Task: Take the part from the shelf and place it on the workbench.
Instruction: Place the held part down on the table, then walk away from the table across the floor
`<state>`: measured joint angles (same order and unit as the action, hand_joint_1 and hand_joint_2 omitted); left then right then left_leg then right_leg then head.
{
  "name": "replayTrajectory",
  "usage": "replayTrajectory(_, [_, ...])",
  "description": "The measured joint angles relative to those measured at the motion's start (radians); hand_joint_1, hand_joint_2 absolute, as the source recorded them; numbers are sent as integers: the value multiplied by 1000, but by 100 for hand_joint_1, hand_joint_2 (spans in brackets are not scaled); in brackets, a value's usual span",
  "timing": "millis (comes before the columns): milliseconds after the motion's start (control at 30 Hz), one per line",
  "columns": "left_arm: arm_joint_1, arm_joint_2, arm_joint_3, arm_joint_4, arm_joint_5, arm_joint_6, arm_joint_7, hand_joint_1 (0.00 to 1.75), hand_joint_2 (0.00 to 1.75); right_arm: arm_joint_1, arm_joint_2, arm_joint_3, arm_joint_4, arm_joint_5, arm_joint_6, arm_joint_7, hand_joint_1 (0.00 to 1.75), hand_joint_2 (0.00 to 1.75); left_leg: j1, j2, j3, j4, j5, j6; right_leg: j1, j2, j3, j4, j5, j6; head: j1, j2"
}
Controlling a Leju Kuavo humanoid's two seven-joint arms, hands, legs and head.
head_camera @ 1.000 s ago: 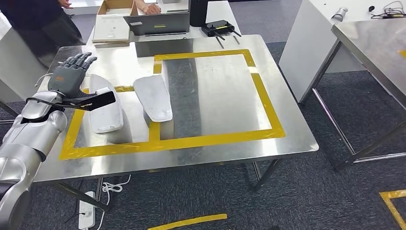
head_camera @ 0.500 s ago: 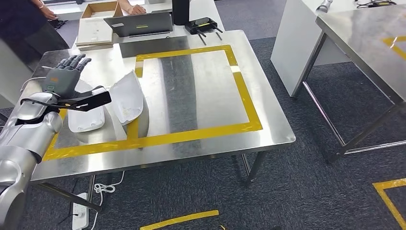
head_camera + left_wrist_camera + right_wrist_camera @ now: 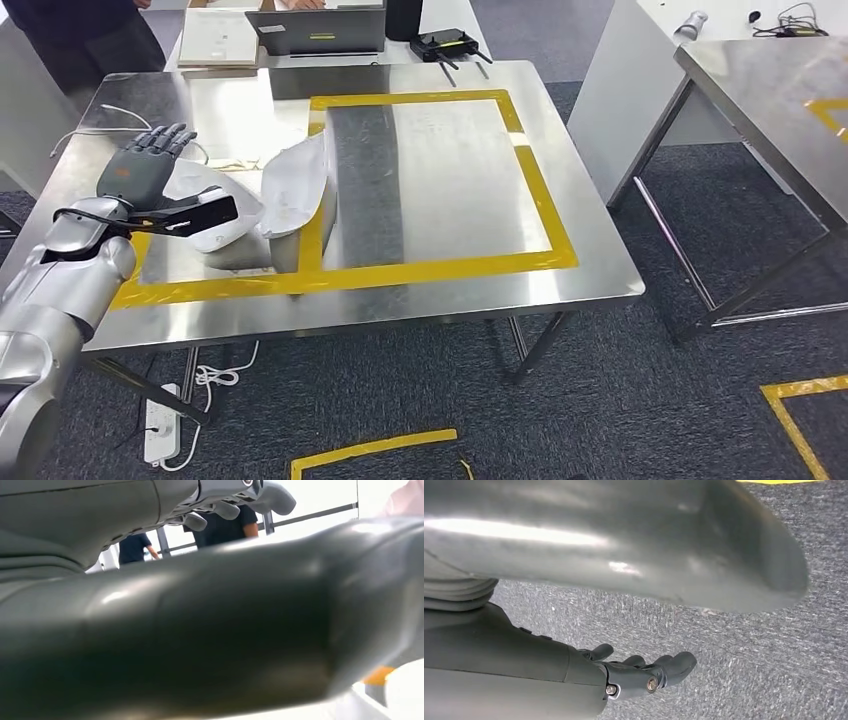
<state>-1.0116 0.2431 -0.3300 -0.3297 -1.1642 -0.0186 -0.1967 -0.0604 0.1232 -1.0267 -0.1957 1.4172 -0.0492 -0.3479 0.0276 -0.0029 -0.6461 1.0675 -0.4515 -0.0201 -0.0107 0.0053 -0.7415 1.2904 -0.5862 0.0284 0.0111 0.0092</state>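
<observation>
Two white moulded parts lie on the steel workbench (image 3: 450, 170) near its left end. One part (image 3: 228, 215) sits under my left hand (image 3: 140, 175); the other part (image 3: 295, 185) leans tilted beside it, across the yellow tape outline (image 3: 440, 267). My left hand hovers over the first part with fingers (image 3: 225, 507) spread and the dark wrist camera mount stretched over the part, gripping nothing. My right hand (image 3: 644, 672) hangs over grey carpet, fingers loosely extended and empty.
A laptop (image 3: 320, 28), a black router (image 3: 447, 44) and a flat white box (image 3: 217, 40) sit at the bench's far edge, where a person (image 3: 70, 30) stands. A second steel table (image 3: 770, 90) stands at right. A power strip (image 3: 163, 432) lies on the floor.
The whole picture has shifted, so the camera moved. My left hand stays spread over the left part. The second part looks more tilted than one second ago.
</observation>
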Motion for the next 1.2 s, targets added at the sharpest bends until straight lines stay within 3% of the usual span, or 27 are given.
replayTrajectory(33, [0, -1, 0, 1, -1, 0, 1, 0, 0, 0, 0, 0, 0, 0, 0, 0, 0, 0, -6, 0, -4, 0, 4, 6, 3, 0, -6, 32, -9, -5, 2, 0])
replayTrajectory(67, [0, -2, 1, 3, -3, -1, 1, 0, 0, -1, 0, 0, 0, 0, 0, 1, 0, 0, -12, 0, -9, 0, 8, 12, 8, 0, 6, 27, 0, -14, 4, 0])
replayTrajectory(100, [-1, -3, 1, 4, -5, -1, 2, 0, 0, -3, 0, 0, 0, 0, 0, 1, 0, 0, -19, 0, -12, 0, 12, 17, 16, 1, 36, -15, 22, -28, 6, 0])
replayTrajectory(167, [-5, -6, 2, 4, -8, -1, 5, 0, 0, -7, -2, 0, -1, 0, 1, 2, 0, 0, -30, 0, -17, -2, 21, 25, 35, -1, 121, -149, 59, -69, 7, 0])
replayTrajectory(233, [-9, -7, 3, 5, -11, -2, 9, 0, 0, -11, -6, -1, -2, -1, 1, 2, 0, 0, -29, 3, -18, -8, 32, 22, 51, -8, 170, -234, 76, -93, 4, 0])
replayTrajectory(333, [-12, -11, 3, 5, -13, -6, 21, 0, 0, -11, -7, -1, -4, -2, 1, 4, 0, 0, -26, 4, -21, -25, 53, 8, 51, -13, 174, -273, 108, -99, 8, 0])
replayTrajectory(400, [-14, -12, 3, 6, -15, -8, 25, 0, 0, -12, -7, -3, -4, -3, 2, 4, 0, 0, -29, 1, -32, -7, 18, 0, 40, -17, 172, -308, 143, -99, 10, 0])
replayTrajectory(500, [-17, -13, 3, 7, -17, -8, 27, 0, 0, -12, -6, -5, -4, -4, 3, 3, 0, 0, -21, -1, -66, 148, -104, -22, 27, -18, 147, -322, 177, -92, 7, 0])
replayTrajectory(533, [-17, -13, 3, 8, -17, -8, 27, 0, 0, -12, -5, -6, -4, -4, 2, 2, 0, 0, -16, -1, -70, 196, -120, -31, 23, -18, 134, -318, 185, -87, 7, 0])
replayTrajectory(567, [-16, -13, 3, 9, -19, -8, 27, 0, 0, -11, -4, -6, -4, -4, 2, 0, 0, 0, -10, 0, -61, 215, -113, -40, 17, -18, 120, -312, 191, -81, 6, 0])
replayTrajectory(600, [-16, -14, 3, 10, -20, -8, 27, 0, 0, -11, -3, -7, -4, -5, 1, 0, 0, 0, -4, 0, -35, 200, -91, -50, 10, -18, 105, -303, 197, -74, 6, 0])
replayTrajectory(633, [-17, -14, 3, 10, -21, -8, 27, 0, 0, -11, -3, -7, -4, -5, -1, -1, 0, 0, 4, 0, 5, 154, -66, -60, 3, -19, 89, -291, 202, -67, 6, 0])
replayTrajectory(667, [-18, -15, 3, 10, -21, -8, 26, 0, 0, -11, -4, -7, -4, -5, -2, -1, 0, 0, 9, 0, 52, 93, -59, -72, -1, -18, 73, -279, 206, -59, 3, 0])
replayTrajectory(700, [-20, -16, 3, 9, -22, -8, 26, 0, 0, -11, -4, -8, -5, -5, -3, -1, 0, 0, 11, -2, 88, 40, -62, -74, -3, -18, 59, -267, 210, -52, -1, 0])
replayTrajectory(767, [-22, -18, 3, 8, -24, -8, 25, 0, 0, -10, -3, -8, -6, -5, -4, -1, 0, 0, 7, -3, 112, -9, -81, -60, 1, -15, 42, -256, 225, -37, -4, 0])
replayTrajectory(833, [-21, -22, 3, 8, -26, -9, 25, 0, 0, -6, -2, -9, -6, -5, -5, -1, 0, 0, 6, 0, 94, -8, -68, -29, 0, -13, 32, -258, 242, -25, -1, 0])
replayTrajectory(867, [-22, -24, 3, 8, -26, -10, 26, 0, 0, -3, -1, -9, -6, -5, -5, -1, 0, 0, 6, 1, 83, -7, -58, -15, -2, -12, 25, -252, 232, -19, 0, 0])
replayTrajectory(900, [-22, -26, 3, 9, -27, -12, 27, 0, 0, -1, -1, -10, -6, -5, -5, -1, 0, 0, 7, 3, 72, -8, -47, -3, -3, -11, 15, -228, 203, -14, 2, 0])
replayTrajectory(933, [-23, -27, 3, 9, -27, -13, 29, 0, 0, 0, -1, -10, -6, -4, -5, -1, 0, 0, 8, 5, 58, -9, -35, 6, -4, -11, 0, -182, 154, -10, 5, 0])
replayTrajectory(1000, [-23, -27, 3, 9, -29, -15, 32, 0, 0, 0, -1, -10, -6, -4, -5, -1, 0, 0, 6, 5, 32, -9, -14, 14, -4, -10, -30, -66, 60, -5, 10, 0])
replayTrajectory(1033, [-23, -26, 3, 9, -29, -16, 33, 0, 0, 0, -1, -10, -6, -4, -5, -1, 0, 0, 4, 5, 20, -9, -4, 16, -4, -10, -40, -12, 31, -4, 11, 0])
replayTrajectory(1067, [-23, -26, 3, 10, -29, -17, 33, 0, 0, 1, -1, -10, -6, -4, -5, -1, 0, 0, 3, 5, 8, -9, 5, 16, -4, -10, -40, 23, 22, -5, 12, 0])
replayTrajectory(1133, [-23, -23, 3, 11, -29, -19, 33, 0, 0, 1, -1, -10, -6, -3, -5, -1, 0, 0, -1, 4, -20, -9, 27, 16, -2, -9, -1, 29, 43, -13, 13, 0])
replayTrajectory(1200, [-23, -19, 3, 12, -29, -19, 33, 0, 0, -2, -2, -10, -6, -2, -5, -1, 0, 0, -3, 4, -44, -9, 51, 13, 6, -7, 101, -79, 72, -33, 15, 0])
